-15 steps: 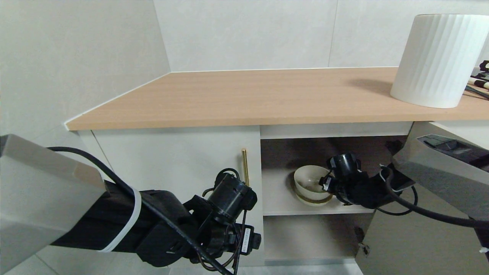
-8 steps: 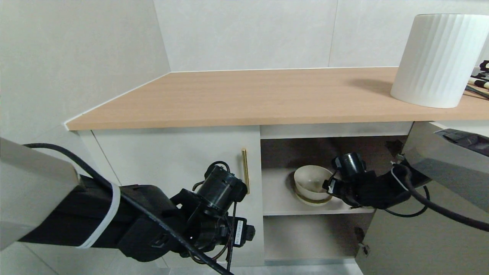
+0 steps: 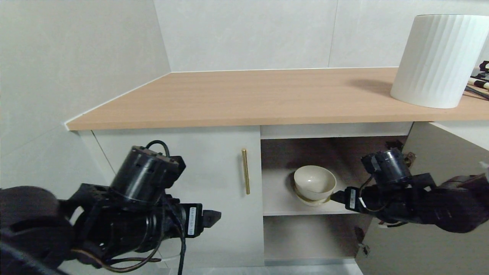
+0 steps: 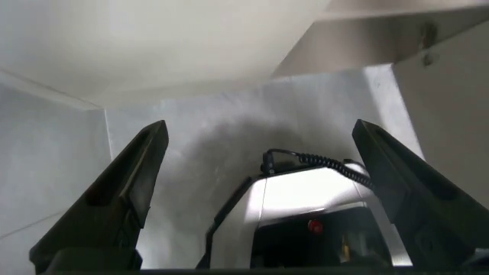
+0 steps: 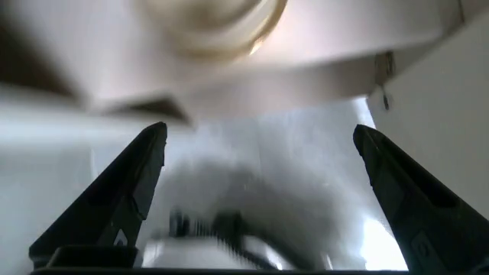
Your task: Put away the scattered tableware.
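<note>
From the head view, the cream bowl (image 3: 314,183) sat on a small plate (image 3: 310,201) on the upper shelf (image 3: 279,200) of the open cabinet, right of the frame's centre and under the wooden countertop (image 3: 244,95). My right gripper (image 3: 337,197) hung just right of the bowl, at the shelf's front edge and apart from it. My right wrist view put the bowl and plate at its top edge. It also showed my fingers (image 5: 114,198) spread wide with nothing between them.

My left gripper (image 3: 214,217) was at the lower left, before the closed door with the brass handle (image 3: 245,171). Its wrist view showed those fingers (image 4: 114,206) just as wide and empty, above grey floor. A white ribbed container (image 3: 439,61) stood at the upper right on the countertop.
</note>
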### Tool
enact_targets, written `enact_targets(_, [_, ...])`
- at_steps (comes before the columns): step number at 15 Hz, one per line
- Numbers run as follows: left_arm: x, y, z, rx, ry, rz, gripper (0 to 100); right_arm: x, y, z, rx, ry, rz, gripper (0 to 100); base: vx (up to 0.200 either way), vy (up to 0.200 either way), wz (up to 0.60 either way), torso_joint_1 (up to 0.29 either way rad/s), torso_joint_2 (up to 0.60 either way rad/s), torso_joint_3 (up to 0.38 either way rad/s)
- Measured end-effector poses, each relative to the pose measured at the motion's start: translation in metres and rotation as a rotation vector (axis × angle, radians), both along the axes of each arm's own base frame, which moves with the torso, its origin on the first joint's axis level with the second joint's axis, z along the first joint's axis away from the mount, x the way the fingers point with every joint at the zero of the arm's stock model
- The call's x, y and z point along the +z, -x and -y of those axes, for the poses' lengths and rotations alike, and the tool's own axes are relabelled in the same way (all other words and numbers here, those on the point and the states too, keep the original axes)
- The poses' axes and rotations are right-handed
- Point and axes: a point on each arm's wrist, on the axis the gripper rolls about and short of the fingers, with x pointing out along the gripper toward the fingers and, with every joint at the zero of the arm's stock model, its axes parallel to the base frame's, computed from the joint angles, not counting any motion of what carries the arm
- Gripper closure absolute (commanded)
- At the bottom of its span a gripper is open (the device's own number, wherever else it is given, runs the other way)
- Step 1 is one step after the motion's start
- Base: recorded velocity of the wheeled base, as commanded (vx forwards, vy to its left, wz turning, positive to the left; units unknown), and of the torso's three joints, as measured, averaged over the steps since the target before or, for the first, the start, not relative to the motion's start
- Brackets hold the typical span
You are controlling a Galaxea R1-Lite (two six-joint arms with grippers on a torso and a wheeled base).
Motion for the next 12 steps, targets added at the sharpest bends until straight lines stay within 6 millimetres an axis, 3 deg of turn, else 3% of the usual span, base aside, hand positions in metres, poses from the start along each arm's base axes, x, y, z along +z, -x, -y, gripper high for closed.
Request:
enact_targets(4, [0.016, 0.024, -0.033, 0.034, 0.015, 0.077, 0, 0.036, 0.063, 0.009, 0.103, 0.004, -0.02, 0, 0.0, 0.0, 0.0, 0.0, 0.0, 0.0])
enact_targets(6, [0.021, 0.028, -0.038, 0.044, 0.026, 0.1, 0, 0.05, 0.086, 0.013, 0.168, -0.024, -0.028, 0, 0.0, 0.0, 0.0, 0.0, 0.0, 0.0])
enact_targets(10, [0.021, 0.024, -0.034, 0.032, 0.015, 0.108, 0, 0.062, 0.101, 0.017, 0.193, -0.05, 0.014, 0, 0.0, 0.0, 0.0, 0.0, 0.0, 0.0])
enact_targets(12, [0.018, 0.022, -0.032, 0.024, 0.007, 0.097, 0, 0.064, 0.104, 0.018, 0.201, -0.051, 0.025, 0, -0.2, 0.0, 0.0, 0.005, 0.0, 0.0])
